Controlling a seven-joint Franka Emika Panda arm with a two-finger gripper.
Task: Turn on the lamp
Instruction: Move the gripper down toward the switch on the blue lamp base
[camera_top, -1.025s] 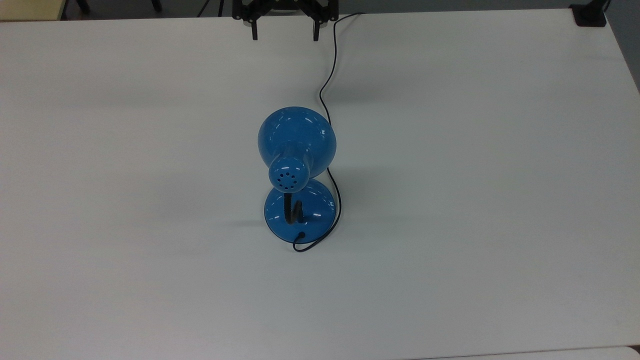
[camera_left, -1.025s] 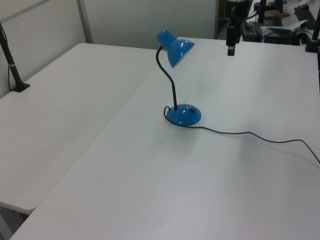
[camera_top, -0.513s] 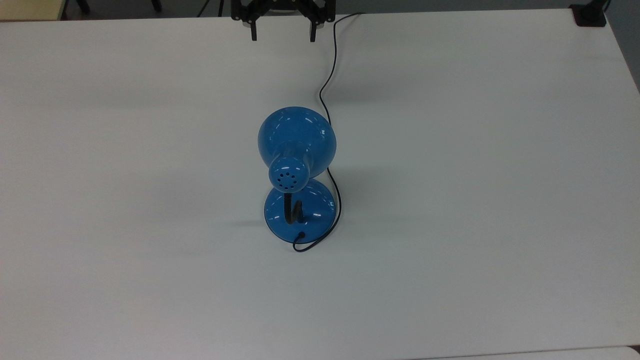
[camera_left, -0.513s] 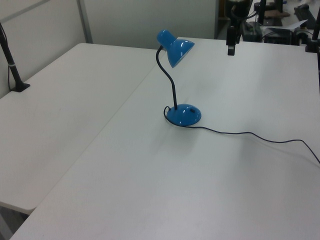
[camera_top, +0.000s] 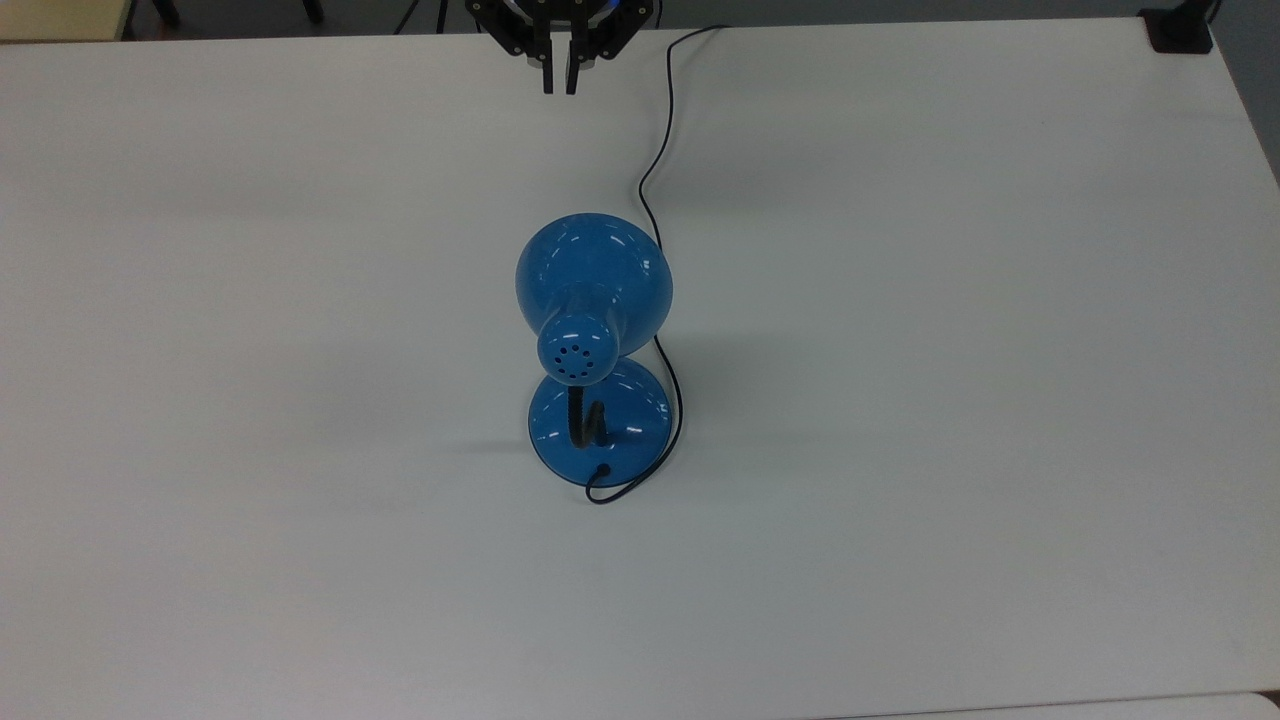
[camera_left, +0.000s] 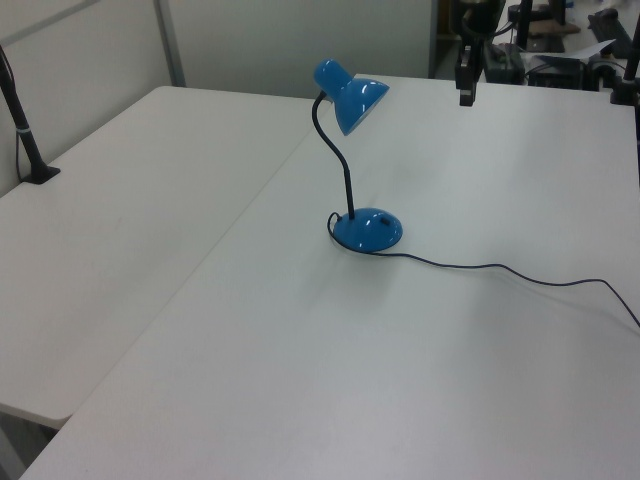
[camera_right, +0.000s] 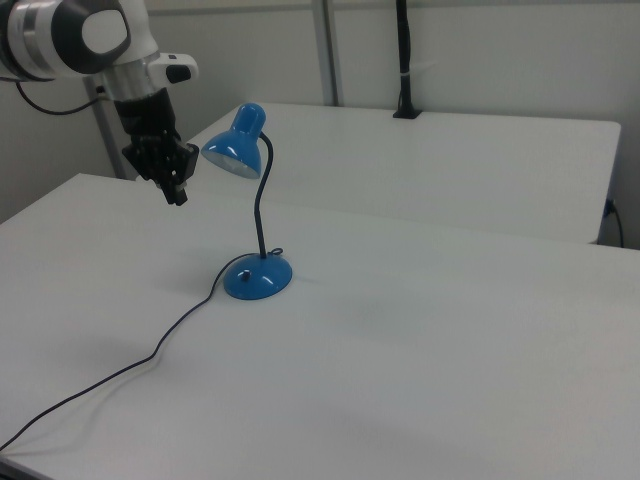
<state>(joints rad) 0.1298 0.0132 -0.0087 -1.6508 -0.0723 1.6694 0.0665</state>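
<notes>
Lamp (camera_top: 594, 300): stands upright near the middle of the tabletop (camera_top: 950, 400), in the same spot as a second ago; no glow shows under the shade, so it reads as unlit.
Shade (camera_left: 358, 102): tilted down and turned toward the hand, as the left and right views show.
Base (camera_right: 257, 277): round, flat on the tabletop; the neck rises from it in a curve. A switch on it cannot be made out for certain.
Cord (camera_top: 658, 140): leaves the base, loops past its edge, and runs off toward the top view's upper edge, passing just beside the hand.
Hand (camera_top: 560, 88): hangs above the tabletop, well apart from the lamp, at about the height of the shade in the right view. Its fingers, spread wide half a second ago, are now drawn together with nothing between them.
Change: the fingers have closed; the hand's place is nearly the same.
Meaning for the task: a closed hand gives one narrow tip, which suits pressing a switch rather than grasping. The approach to the lamp appears to lie ahead; the lamp is not yet on.
</notes>
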